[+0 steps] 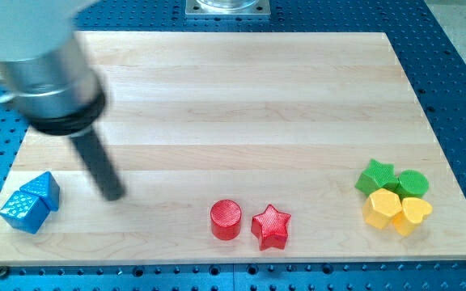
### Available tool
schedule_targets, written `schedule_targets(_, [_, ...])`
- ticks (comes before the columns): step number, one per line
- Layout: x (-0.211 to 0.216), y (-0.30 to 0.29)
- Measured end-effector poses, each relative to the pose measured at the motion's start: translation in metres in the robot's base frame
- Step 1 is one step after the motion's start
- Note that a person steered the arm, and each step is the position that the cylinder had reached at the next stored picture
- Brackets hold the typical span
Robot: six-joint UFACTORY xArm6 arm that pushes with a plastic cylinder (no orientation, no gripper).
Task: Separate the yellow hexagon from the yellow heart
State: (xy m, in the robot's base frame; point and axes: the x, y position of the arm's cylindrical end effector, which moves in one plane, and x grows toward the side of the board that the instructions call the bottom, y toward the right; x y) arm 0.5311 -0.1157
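Observation:
The yellow hexagon [382, 208] and the yellow heart [411, 215] sit side by side and touching near the view's bottom right, the heart to the right. My tip [114, 194] is far from them on the view's left side, just right of the blue blocks. The rod slants down from the arm body at the upper left.
A green star [376, 175] and a green round block [413, 183] touch the yellow pair from above. A red cylinder [226, 219] and a red star [271, 226] sit at bottom centre. Two blue blocks [31, 202] lie at the bottom left near the wooden board's [233, 105] edge.

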Motion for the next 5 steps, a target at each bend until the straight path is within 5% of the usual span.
schedule_targets(2, [-0.083, 0.261])
schedule_targets(3, [-0.092, 0.386])
schedule_targets(4, [-0.048, 0.46])
schedule_targets(5, [0.004, 0.439])
